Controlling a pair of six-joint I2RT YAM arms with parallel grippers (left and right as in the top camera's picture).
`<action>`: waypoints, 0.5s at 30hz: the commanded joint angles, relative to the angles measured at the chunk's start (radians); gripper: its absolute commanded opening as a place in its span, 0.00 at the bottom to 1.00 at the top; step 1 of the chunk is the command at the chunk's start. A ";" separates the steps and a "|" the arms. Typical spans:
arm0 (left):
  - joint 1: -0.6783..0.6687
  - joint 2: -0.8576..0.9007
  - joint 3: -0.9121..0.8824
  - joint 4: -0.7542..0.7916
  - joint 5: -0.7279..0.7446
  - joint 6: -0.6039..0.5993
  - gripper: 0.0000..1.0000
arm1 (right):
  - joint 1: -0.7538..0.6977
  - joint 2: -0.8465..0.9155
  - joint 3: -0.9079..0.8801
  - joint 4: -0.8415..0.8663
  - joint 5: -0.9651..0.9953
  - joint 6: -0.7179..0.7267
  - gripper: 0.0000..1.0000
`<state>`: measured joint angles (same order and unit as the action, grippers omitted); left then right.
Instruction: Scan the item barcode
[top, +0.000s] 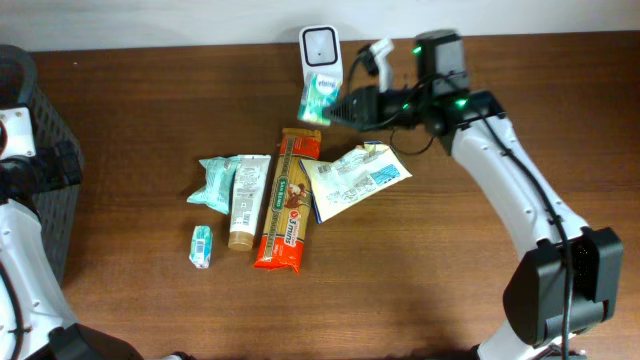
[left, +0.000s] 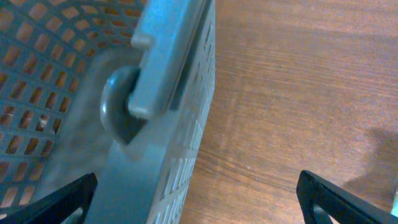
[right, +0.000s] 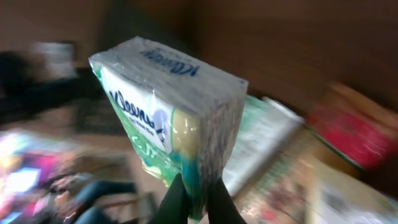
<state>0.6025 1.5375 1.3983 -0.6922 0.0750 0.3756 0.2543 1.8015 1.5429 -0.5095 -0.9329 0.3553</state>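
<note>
Kleenex pack is up right in front of the scanner, right jaws pinched on its bottom edge. Left jaws are spread wide, well away from the scanner, over the basket edge and the counter.

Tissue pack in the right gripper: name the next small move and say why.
Probably turn the tissue pack toward the scanner and hold steady. The right gripper is shut on its edge, holding it close in front of the scanner in the overhead view; no barcode shows.
</note>
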 joint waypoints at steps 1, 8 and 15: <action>0.003 0.005 0.005 0.002 0.010 -0.003 0.99 | 0.073 -0.007 0.078 -0.157 0.492 -0.119 0.04; 0.003 0.005 0.005 0.002 0.011 -0.003 0.99 | 0.131 0.254 0.700 -0.509 1.040 -0.319 0.04; 0.003 0.005 0.005 0.002 0.011 -0.003 0.99 | 0.243 0.587 0.782 -0.056 1.630 -0.770 0.04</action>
<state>0.6025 1.5375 1.3983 -0.6907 0.0750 0.3748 0.4702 2.2986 2.3150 -0.6640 0.4461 -0.1959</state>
